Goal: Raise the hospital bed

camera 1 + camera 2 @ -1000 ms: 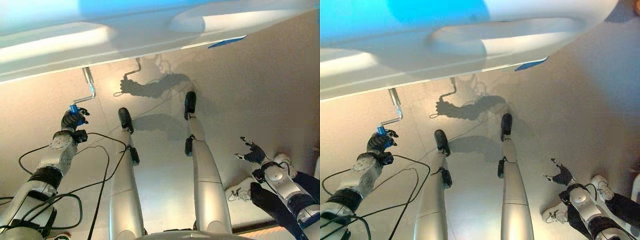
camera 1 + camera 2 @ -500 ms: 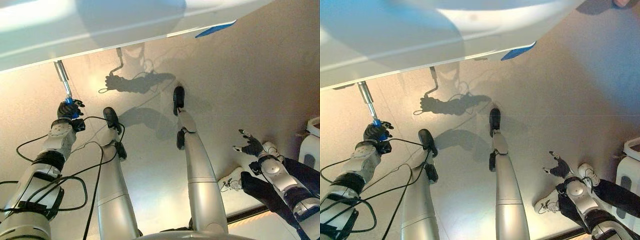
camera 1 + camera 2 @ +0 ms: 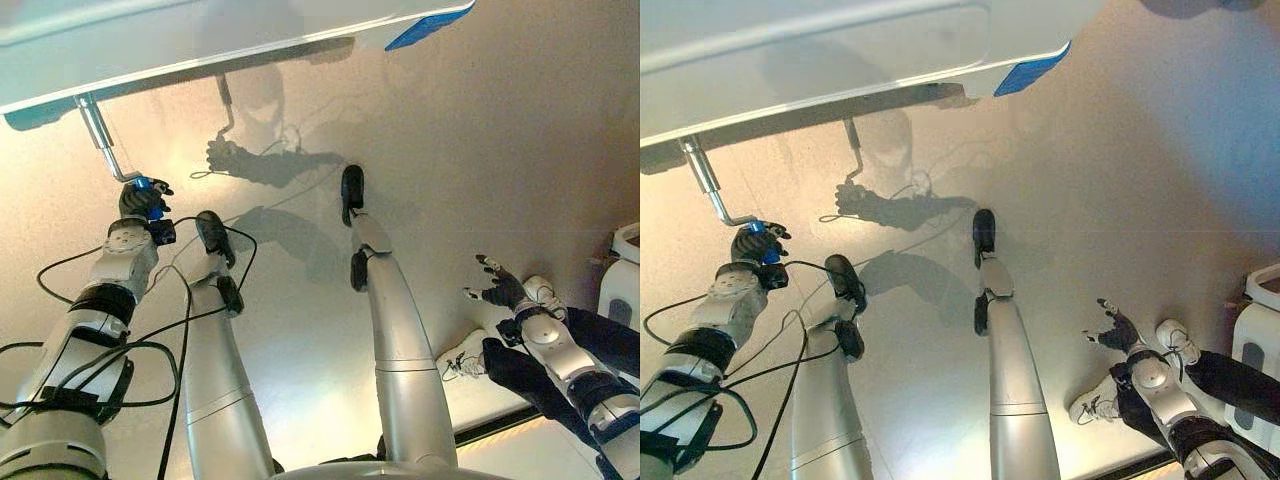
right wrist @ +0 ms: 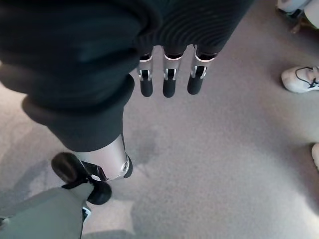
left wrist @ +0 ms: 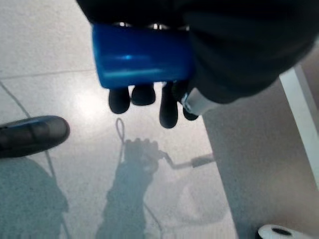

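The left robot hand (image 3: 143, 198) is closed around the blue grip (image 5: 142, 56) of the crank (image 3: 100, 140). In the left wrist view its dark fingertips (image 5: 168, 110) curl over the grip and hold it tight. The crank is a bent metal rod. It comes out from under the edge of the bed (image 3: 180, 40), runs down at a slant, turns at a bend, and ends at the blue grip inside the hand. The bed is white and runs along the top of the eye views, above the floor (image 3: 480, 160). A blue label (image 3: 428, 25) sits at the bed's edge, off to the right of the crank; no words on it can be read.

The right robot hand (image 3: 500, 291) hangs low on the right side, well apart from the bed and the crank. Its fingers (image 4: 167, 83) are straight and loose, and it holds nothing and touches nothing.

A person stands close to the right arm. A dark trouser leg (image 3: 535, 385) and a white shoe (image 3: 1176, 339) show beside that hand. Another white shoe (image 4: 300, 79) shows on the floor in the right wrist view. A white box-like thing (image 3: 622, 275) stands at the far right edge of the floor.
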Controlling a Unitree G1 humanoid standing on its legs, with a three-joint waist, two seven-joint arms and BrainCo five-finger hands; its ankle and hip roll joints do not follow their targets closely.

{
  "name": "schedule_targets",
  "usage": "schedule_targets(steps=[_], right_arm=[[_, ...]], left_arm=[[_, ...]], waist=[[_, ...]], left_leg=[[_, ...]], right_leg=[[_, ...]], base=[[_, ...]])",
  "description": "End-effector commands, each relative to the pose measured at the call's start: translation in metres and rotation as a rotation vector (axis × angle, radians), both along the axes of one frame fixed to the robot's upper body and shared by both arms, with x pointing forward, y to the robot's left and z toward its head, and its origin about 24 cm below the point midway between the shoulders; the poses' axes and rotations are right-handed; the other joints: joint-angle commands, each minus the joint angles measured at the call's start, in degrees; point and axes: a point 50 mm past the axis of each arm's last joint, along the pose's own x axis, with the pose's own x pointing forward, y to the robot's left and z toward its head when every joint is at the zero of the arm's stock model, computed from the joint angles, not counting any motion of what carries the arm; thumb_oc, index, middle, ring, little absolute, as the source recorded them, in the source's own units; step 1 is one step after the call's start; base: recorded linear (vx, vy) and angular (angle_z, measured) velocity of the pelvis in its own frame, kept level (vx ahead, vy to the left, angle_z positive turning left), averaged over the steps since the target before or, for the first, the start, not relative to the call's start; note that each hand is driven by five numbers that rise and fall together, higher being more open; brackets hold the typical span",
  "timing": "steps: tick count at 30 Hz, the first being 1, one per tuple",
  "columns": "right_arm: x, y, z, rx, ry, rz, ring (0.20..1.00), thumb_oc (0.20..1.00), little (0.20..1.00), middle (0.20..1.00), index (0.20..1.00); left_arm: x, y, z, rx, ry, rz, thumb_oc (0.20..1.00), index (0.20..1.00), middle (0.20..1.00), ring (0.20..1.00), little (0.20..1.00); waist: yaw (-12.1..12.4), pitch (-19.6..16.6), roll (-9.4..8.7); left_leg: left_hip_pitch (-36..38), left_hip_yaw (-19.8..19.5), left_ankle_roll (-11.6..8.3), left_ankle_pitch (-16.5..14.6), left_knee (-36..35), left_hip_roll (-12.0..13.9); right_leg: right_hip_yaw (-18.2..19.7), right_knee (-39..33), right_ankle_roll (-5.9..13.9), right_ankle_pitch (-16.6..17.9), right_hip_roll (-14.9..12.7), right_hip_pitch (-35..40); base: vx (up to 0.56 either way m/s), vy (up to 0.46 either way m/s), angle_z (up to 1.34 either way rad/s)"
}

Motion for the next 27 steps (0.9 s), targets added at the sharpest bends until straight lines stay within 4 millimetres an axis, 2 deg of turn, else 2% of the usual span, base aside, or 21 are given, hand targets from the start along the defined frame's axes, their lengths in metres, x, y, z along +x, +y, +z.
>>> schedule_targets(steps=[1,5,10,14,15,16,18,19,20,21,25,26,27], right_arm=[[-0.013,-0.005,-0.011,-0.009,0.070,-0.012,1.000,1.000,1.000,1.000,1.000],[-0.013,-0.005,-0.012,-0.014,0.072,-0.017,1.000,1.000,1.000,1.000,1.000],[-0.013,-0.003,-0.015,-0.011,0.085,-0.014,1.000,1.000,1.000,1.000,1.000],[-0.011,0.002,-0.016,0.001,0.084,-0.001,1.000,1.000,1.000,1.000,1.000],[-0.012,0.004,-0.017,0.008,0.081,0.003,1.000,1.000,1.000,1.000,1.000],[-0.012,0.003,-0.017,0.008,0.082,0.002,1.000,1.000,1.000,1.000,1.000],[-0.013,0.004,-0.018,0.006,0.087,0.002,1.000,1.000,1.000,1.000,1.000],[-0.013,0.004,-0.018,0.006,0.088,0.002,1.000,1.000,1.000,1.000,1.000],[-0.013,0.005,-0.019,0.005,0.088,0.003,1.000,1.000,1.000,1.000,1.000],[-0.013,0.004,-0.018,0.003,0.087,0.002,1.000,1.000,1.000,1.000,1.000],[-0.022,-0.004,-0.018,-0.014,0.094,0.003,1.000,1.000,1.000,1.000,1.000],[-0.022,-0.004,-0.018,-0.014,0.094,0.003,1.000,1.000,1.000,1.000,1.000],[-0.025,-0.007,-0.019,-0.027,0.099,0.003,1.000,1.000,1.000,1.000,1.000]], left_arm=[[0.009,-0.022,-0.004,0.120,0.049,-0.084,0.200,0.200,0.200,0.200,0.200],[0.010,-0.028,-0.005,0.119,0.046,-0.106,0.200,0.200,0.200,0.200,0.200],[0.011,-0.027,-0.008,0.154,0.080,-0.101,0.200,0.200,0.200,0.200,0.200],[0.017,-0.034,-0.002,0.153,0.059,-0.107,0.200,0.200,0.200,0.200,0.200],[0.020,-0.048,-0.002,0.152,0.039,-0.154,0.200,0.200,0.200,0.200,0.200],[0.020,-0.049,-0.002,0.152,0.039,-0.154,0.200,0.200,0.200,0.200,0.200],[0.022,-0.068,0.000,0.177,0.009,-0.233,0.200,0.200,0.200,0.200,0.200],[0.022,-0.068,-0.001,0.177,0.009,-0.233,0.200,0.200,0.200,0.200,0.200],[0.022,-0.085,0.008,0.207,-0.041,-0.314,0.200,0.200,0.200,0.200,0.200],[0.022,-0.094,0.014,0.217,-0.072,-0.356,0.200,0.200,0.200,0.200,0.200],[0.008,-0.124,0.030,0.233,-0.184,-0.543,0.200,0.200,0.200,0.200,0.200],[0.008,-0.124,0.030,0.233,-0.184,-0.543,0.200,0.200,0.200,0.200,0.200],[-0.002,-0.132,0.032,0.218,-0.216,-0.616,0.200,0.200,0.200,0.200,0.200]], waist=[[-1.08,-2.90,-2.59],[-1.57,-2.95,-2.67],[-2.39,-3.49,-2.76],[-2.98,-4.10,-2.91],[-3.21,-4.12,-2.85],[-3.20,-4.13,-2.85],[-3.33,-4.15,-2.65],[-3.32,-4.15,-2.68],[-3.33,-4.15,-2.54],[-3.27,-4.23,-2.43],[-2.95,-4.10,-1.25],[-2.96,-4.08,-1.28],[-2.65,-3.92,-0.46]], left_leg=[[-0.51,1.35,5.30,-3.59,3.62,-1.78],[-0.37,1.70,5.37,-3.64,3.12,-1.46],[-0.28,1.76,5.34,-3.57,2.79,-1.33],[-0.62,1.85,5.33,-3.65,2.36,-0.98],[-0.41,1.95,5.35,-3.44,1.74,-0.92],[-0.39,1.95,5.35,-3.43,1.71,-0.92],[0.20,2.11,5.37,-3.04,0.73,-1.00],[0.25,2.13,5.38,-3.03,0.69,-1.01],[1.05,2.49,5.35,-2.59,-0.34,-1.01],[1.44,2.53,5.34,-2.45,-0.95,-1.10],[3.55,2.67,5.09,-1.15,-4.12,-1.54],[3.65,2.69,5.09,-1.10,-4.20,-1.56],[5.37,2.98,4.89,-0.27,-6.45,-1.72]], right_leg=[[-0.60,4.93,0.46,-5.62,2.04,-1.58],[-0.41,4.14,0.48,-5.32,2.31,-1.54],[-0.14,3.35,0.46,-5.05,2.96,-1.88],[0.01,2.49,0.56,-4.67,3.37,-2.22],[0.03,1.91,0.55,-4.50,3.23,-2.10],[0.03,1.90,0.55,-4.49,3.23,-2.08],[0.13,1.58,0.47,-4.31,3.19,-1.85],[0.15,1.56,0.47,-4.30,3.18,-1.81],[0.11,1.28,0.47,-4.18,3.10,-1.36],[0.10,0.96,0.49,-4.12,3.11,-1.07],[0.11,-0.40,0.71,-3.92,2.61,0.67],[0.12,-0.44,0.71,-3.91,2.59,0.76],[0.13,-1.57,0.87,-3.82,2.16,2.20]], base=[[0.00,-0.029,-0.07],[0.00,-0.020,-0.12],[0.00,-0.009,-0.05],[0.00,-0.027,0.04],[0.01,-0.038,-0.12],[0.01,-0.042,-0.14],[0.00,-0.013,0.16],[0.00,-0.010,0.25],[0.01,-0.013,0.12],[0.00,0.000,0.00],[0.00,-0.004,0.01],[0.00,-0.008,0.11],[-0.01,-0.001,0.11]])
